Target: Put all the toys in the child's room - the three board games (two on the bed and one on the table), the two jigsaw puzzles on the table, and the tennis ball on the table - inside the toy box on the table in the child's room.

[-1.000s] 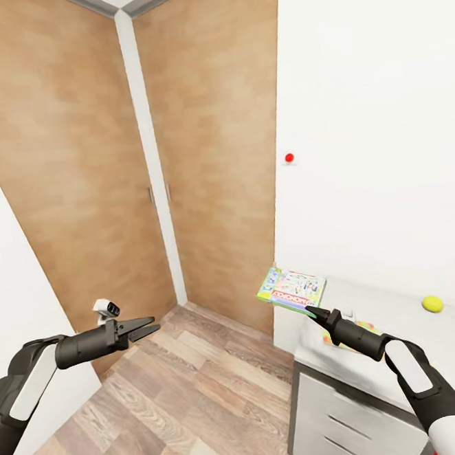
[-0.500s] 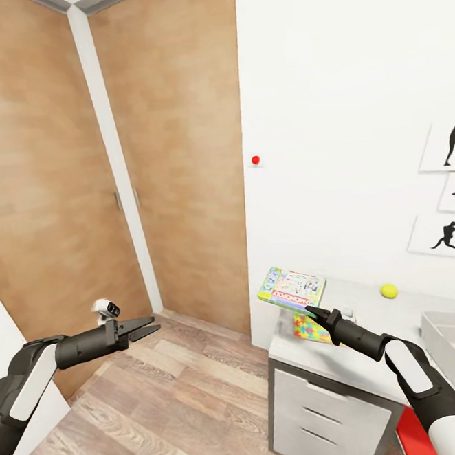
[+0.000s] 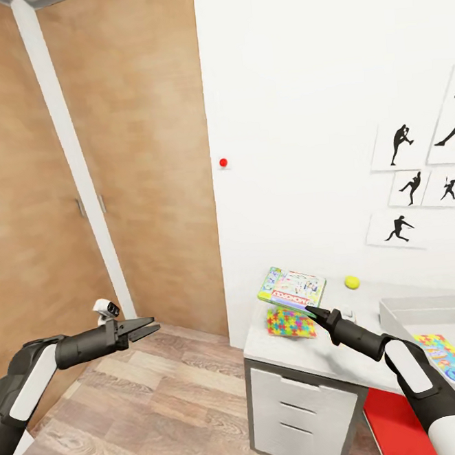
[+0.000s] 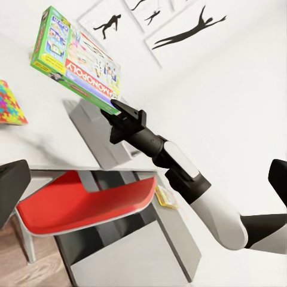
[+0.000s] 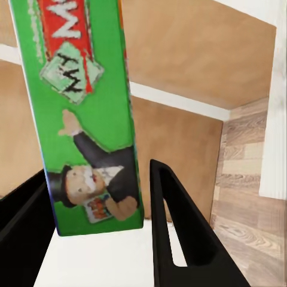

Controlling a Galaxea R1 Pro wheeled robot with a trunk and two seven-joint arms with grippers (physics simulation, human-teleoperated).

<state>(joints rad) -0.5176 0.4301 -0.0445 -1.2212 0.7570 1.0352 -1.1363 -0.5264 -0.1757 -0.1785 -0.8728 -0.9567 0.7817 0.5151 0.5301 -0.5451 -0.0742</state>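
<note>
My right end effector (image 3: 312, 311) grips the flat green-edged printed board game box (image 3: 292, 289) above the pale grey surface (image 3: 314, 354); my left end effector (image 3: 148, 327) is empty, wide open.

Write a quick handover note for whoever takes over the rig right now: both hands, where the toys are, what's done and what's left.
Right hand: shut on a board game, held in the air over the near end of the table.
Left hand: holds nothing, out over the wood floor.
On the table: one jigsaw puzzle under the held game, tennis ball near the wall, toy box further right.
Done: a multicoloured puzzle-like slab lies in the toy box.
Left: drop this game in, then the puzzle and the ball. The other games are out of view.
</note>
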